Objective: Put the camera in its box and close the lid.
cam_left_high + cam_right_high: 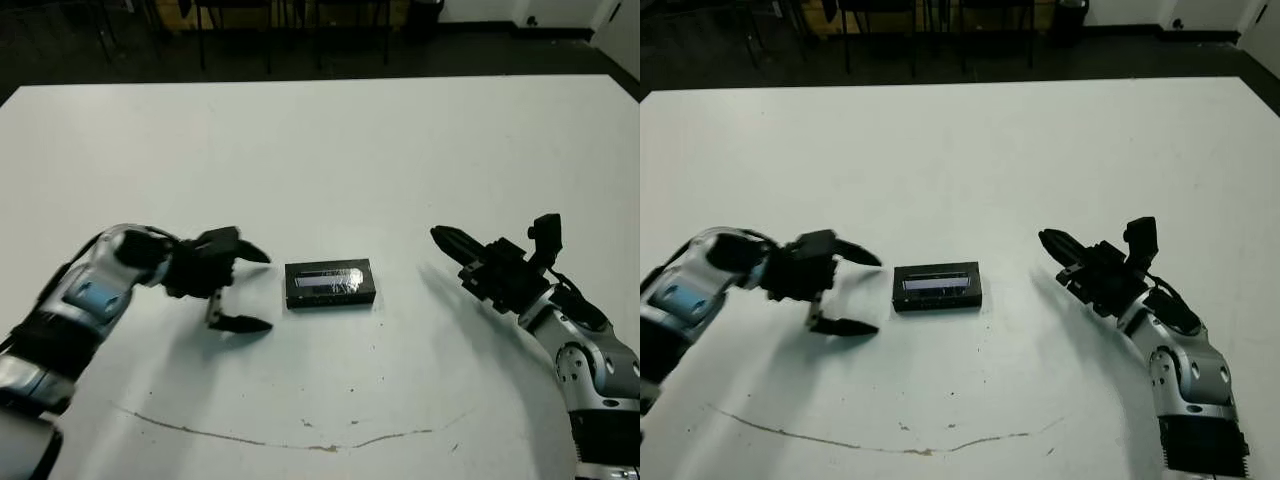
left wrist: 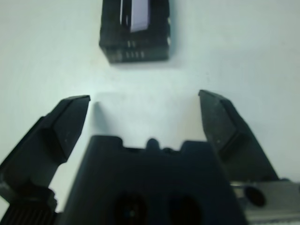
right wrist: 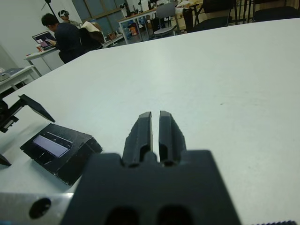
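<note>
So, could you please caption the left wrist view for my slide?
Open left gripper facing the closed box, its lid showing a silvery label.

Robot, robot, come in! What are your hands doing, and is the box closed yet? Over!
Left end effector open, empty, beside the box. Right end effector shut, empty, off to the other side. Lid on box, closed. Nothing in the way.

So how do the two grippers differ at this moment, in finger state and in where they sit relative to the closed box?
The left gripper has its fingers spread wide; the right gripper has its fingers pressed together. The left gripper sits close beside the box, pointing at it; the right gripper sits farther off on the other side. Both are empty and touch nothing.
</note>
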Available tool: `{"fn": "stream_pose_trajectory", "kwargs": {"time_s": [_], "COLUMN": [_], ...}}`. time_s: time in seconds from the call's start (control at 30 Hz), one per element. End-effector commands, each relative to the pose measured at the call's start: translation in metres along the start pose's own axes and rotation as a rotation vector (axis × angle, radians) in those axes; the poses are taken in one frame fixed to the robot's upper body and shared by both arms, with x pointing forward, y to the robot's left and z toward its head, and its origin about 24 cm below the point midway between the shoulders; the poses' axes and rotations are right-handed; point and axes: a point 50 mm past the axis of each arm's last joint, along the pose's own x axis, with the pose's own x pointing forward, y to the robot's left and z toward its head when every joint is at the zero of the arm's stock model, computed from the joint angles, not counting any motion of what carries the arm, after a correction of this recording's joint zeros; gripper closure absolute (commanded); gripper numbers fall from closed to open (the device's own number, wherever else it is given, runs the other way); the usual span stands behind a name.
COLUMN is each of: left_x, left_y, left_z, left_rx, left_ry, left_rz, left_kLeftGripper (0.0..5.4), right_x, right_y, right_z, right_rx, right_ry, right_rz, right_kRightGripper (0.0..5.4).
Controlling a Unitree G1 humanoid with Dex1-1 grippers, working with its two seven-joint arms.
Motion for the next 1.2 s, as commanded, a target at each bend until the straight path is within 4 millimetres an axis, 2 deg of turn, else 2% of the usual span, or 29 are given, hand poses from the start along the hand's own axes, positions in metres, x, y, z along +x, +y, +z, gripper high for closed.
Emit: {"fn": "stream_pose_trajectory", "kwargs": {"time_s": [0.03, 0.17, 0.3, 0.43, 0.57, 0.7, 0.83, 1.03, 1.2], "left_x": [-0.002, -0.014, -0.025, -0.024, -0.019, -0.007, 0.008, 0.028, 0.048], "left_y": [-0.031, -0.033, -0.032, -0.036, -0.04, -0.045, -0.049, -0.05, -0.049], "left_z": [-0.047, -0.052, -0.041, -0.008, 0.028, 0.061, 0.081, 0.101, 0.107], "left_rx": [-0.155, -0.2, -0.308, -0.353, -0.34, -0.362, -0.432, -0.568, -0.628], "left_ry": [0.13, 0.15, -0.02, -0.258, -0.462, -0.578, -0.608, -0.591, -0.474], "left_rz": [-0.04, 0.053, 0.378, 0.762, 0.967, 1.016, 1.004, 0.94, 0.876], "left_kLeftGripper": [0.01, 0.01, 0.01, 0.46, 1.24, 2.01, 2.8, 3.96, 4.92], "right_x": [0.0, 0.0, 0.0, 0.0, 0.001, 0.0, -0.001, -0.001, 0.001], "right_y": [-0.001, 0.0, 0.002, 0.002, 0.003, 0.004, 0.004, 0.003, 0.004], "right_z": [-0.005, -0.004, -0.004, -0.006, -0.006, -0.006, -0.006, -0.005, -0.006], "right_rx": [-0.001, 0.004, 0.004, -0.008, 0.009, -0.001, -0.013, 0.004, 0.015], "right_ry": [0.024, 0.032, 0.034, 0.031, 0.037, 0.035, 0.033, 0.022, 0.018], "right_rz": [-0.01, -0.018, -0.028, -0.035, -0.036, -0.043, -0.047, -0.044, -0.049], "right_kRightGripper": [5.4, 5.4, 5.4, 5.4, 5.4, 5.4, 5.4, 5.4, 5.4]}}
